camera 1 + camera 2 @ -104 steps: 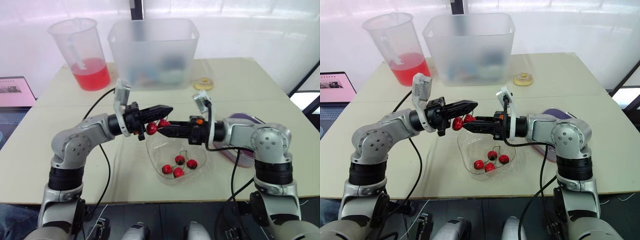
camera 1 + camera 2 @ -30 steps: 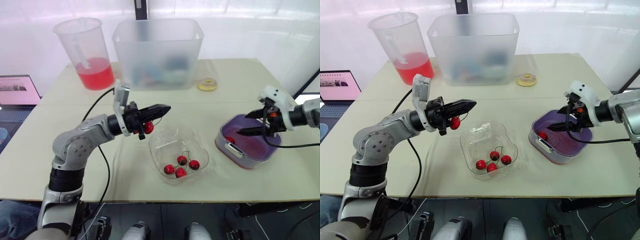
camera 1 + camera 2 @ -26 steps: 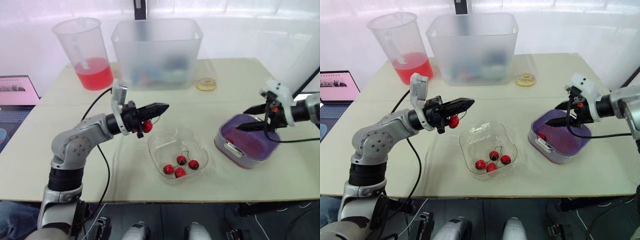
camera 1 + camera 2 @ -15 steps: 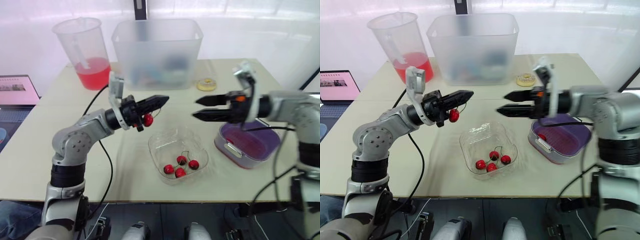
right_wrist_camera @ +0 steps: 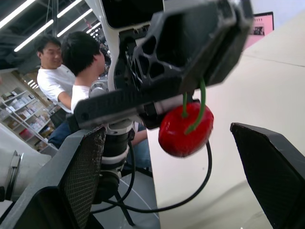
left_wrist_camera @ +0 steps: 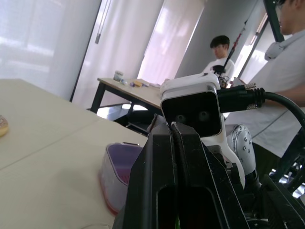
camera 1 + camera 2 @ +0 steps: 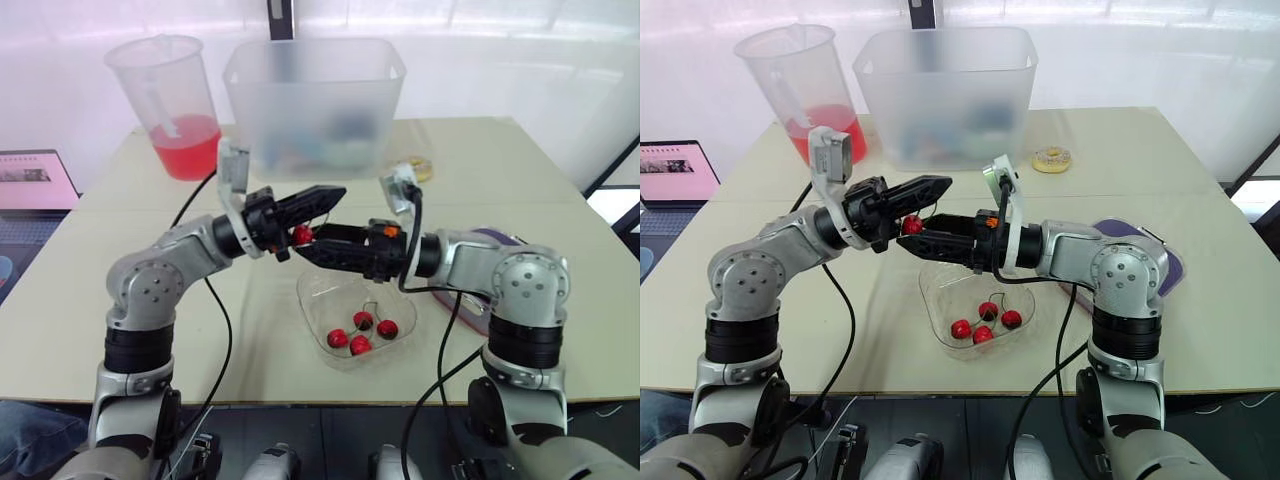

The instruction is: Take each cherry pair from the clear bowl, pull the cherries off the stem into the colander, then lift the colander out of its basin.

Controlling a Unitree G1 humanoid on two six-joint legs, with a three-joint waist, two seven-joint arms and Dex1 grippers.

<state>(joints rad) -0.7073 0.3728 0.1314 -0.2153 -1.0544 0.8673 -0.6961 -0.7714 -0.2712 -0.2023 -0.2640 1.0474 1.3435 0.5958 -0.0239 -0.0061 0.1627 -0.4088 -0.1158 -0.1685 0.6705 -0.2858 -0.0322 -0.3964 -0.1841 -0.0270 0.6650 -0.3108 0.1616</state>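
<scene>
Head views: left pincer [image 7: 336, 193] is closed on a thin green stem [image 5: 202, 102], with 1 glossy red cherry [image 7: 302, 234] hanging under its fingers, above the back rim of the clear plastic bowl [image 7: 402, 300]. Right pincer [image 7: 303, 246] reaches in from the opposite side, jaws wide, tips level with the fruit. 4 more red cherries [image 7: 361, 331] lie in the bowl on the beige desk [image 7: 265, 350]. The purple plastic colander [image 7: 1169, 266] sits well to the right, behind the right arm; I cannot separate it from its basin.

Left wrist view: the 2 black fingers [image 6: 190, 162] press flat together with no gap. The colander's purple wall is smooth and rounded.

Right wrist view: the cherry hangs between the 2 mesh-textured pads [image 5: 88, 164], touching neither.

Judgement: the fruit is light, round, smooth-skinned and likely slippery. The stem is thin and flexible. Grip the cherry across its widest part, firmly but without crushing, and pull straight away from the stem.
</scene>
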